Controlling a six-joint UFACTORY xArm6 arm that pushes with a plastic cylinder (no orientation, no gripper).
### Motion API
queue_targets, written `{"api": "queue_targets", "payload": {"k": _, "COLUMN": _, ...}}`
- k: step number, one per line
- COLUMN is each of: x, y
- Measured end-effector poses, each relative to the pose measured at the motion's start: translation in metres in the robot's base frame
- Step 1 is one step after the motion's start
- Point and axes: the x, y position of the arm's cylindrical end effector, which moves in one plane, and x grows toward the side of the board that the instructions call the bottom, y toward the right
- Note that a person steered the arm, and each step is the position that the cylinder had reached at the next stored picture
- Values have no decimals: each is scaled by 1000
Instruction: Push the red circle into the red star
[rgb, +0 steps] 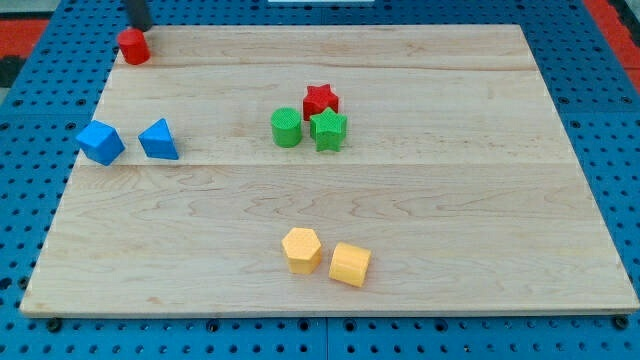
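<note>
Red circle (134, 46) sits at the table (450, 250) top-left corner, my tip (139, 27) touching its far side; no claw on this rig, nothing held. Looks light, rigid, slides easily; may roll off-line. Push dead-centre toward the red star (320, 99), well apart.

My tip (140, 27) is at the view's top left, right behind the red circle (134, 46) and touching it or almost. The red circle sits near the top left corner of the wooden table (450, 200). The red star (320, 99) is far away, near the middle. A green circle (286, 127) and a green star (328, 129) sit just below it, close together. Two blue blocks, a chunky one (100, 142) and a triangle (158, 139), sit at the left. A yellow hexagon (301, 249) and a yellow cube (350, 264) sit near the bottom.
</note>
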Motion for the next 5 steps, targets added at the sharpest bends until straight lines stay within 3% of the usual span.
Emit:
{"api": "queue_targets", "payload": {"k": 1, "x": 33, "y": 22}}
{"api": "queue_targets", "payload": {"k": 2, "x": 84, "y": 113}}
{"api": "queue_targets", "payload": {"k": 3, "x": 51, "y": 97}}
{"api": "queue_targets", "payload": {"k": 4, "x": 11, "y": 23}}
{"api": "queue_targets", "payload": {"k": 5, "x": 60, "y": 18}}
